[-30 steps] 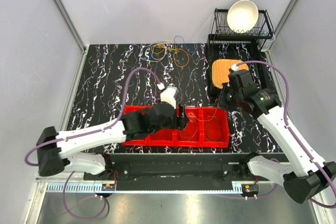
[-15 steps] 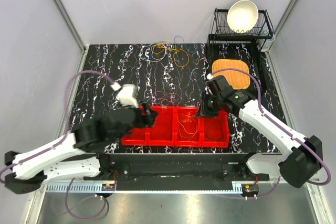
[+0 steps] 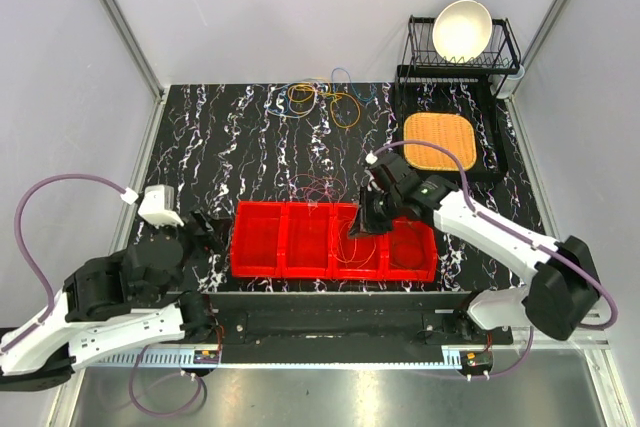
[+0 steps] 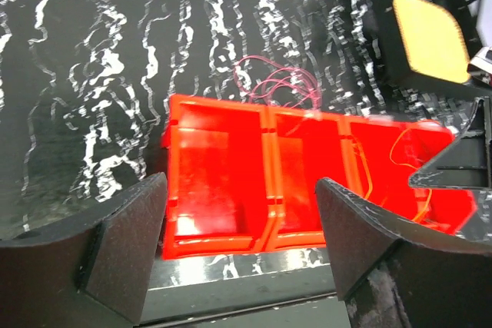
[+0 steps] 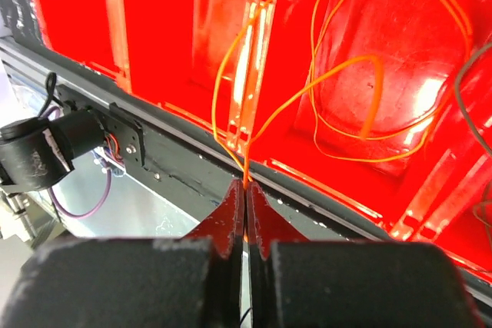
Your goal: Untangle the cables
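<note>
- Right gripper (image 5: pixel 244 190): clamped tight on the orange cable (image 5: pixel 338 64), whose loops hang into the red tray (image 3: pixel 258 243), apparently to keep it separate.
- Left gripper (image 4: pixel 242 224): spread wide, empty, left of the tray.
- Other cables (image 3: pixel 320 99): tangled, far centre.

Bright, even overhead light, soft shadows; red bin (image 5: pixel 154 36) glares in rt wrist view; foreground blurry.

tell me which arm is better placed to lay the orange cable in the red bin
Right. Its gripper is shut on the orange cable over the red bin; the left gripper is open and empty beside the bin's left end.
</note>
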Action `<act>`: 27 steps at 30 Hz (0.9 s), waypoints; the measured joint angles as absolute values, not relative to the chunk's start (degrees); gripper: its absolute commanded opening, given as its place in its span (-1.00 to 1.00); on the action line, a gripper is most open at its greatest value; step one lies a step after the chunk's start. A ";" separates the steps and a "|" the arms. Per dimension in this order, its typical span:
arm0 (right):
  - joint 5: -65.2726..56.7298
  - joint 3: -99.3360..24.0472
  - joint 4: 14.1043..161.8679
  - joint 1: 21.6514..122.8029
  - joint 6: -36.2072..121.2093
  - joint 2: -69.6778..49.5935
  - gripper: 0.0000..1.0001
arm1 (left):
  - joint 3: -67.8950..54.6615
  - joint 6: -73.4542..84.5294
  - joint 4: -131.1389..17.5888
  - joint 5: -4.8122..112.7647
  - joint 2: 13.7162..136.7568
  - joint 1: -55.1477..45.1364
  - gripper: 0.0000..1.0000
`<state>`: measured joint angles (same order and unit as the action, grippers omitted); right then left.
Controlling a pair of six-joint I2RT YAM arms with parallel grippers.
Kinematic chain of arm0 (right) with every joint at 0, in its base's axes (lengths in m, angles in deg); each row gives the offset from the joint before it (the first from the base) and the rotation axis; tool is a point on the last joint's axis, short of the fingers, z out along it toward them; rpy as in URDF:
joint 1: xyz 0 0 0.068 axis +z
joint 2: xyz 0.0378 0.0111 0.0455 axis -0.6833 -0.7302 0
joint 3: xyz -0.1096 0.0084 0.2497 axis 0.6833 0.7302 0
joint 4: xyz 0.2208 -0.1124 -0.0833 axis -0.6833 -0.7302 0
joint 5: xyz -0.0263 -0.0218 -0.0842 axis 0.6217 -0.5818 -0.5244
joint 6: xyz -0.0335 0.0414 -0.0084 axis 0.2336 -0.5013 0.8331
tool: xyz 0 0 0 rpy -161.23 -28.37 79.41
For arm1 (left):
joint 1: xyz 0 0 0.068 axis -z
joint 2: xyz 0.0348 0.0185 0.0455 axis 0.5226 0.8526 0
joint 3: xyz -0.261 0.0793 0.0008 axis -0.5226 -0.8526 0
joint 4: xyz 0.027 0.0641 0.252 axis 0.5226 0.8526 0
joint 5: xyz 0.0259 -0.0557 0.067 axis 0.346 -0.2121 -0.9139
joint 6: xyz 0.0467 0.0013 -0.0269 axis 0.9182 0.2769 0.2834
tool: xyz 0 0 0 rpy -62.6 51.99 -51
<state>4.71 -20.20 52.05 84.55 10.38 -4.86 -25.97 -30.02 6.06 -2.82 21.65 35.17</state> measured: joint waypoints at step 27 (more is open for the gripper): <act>5.21 -21.84 50.65 75.72 12.06 -14.61 -1.00 | -26.93 -30.39 7.78 -4.06 23.93 35.24 0.63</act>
<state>5.21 -21.84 50.65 75.72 12.06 -14.61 -26.93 -30.39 7.78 -4.06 23.93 35.24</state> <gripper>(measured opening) 0.011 0.819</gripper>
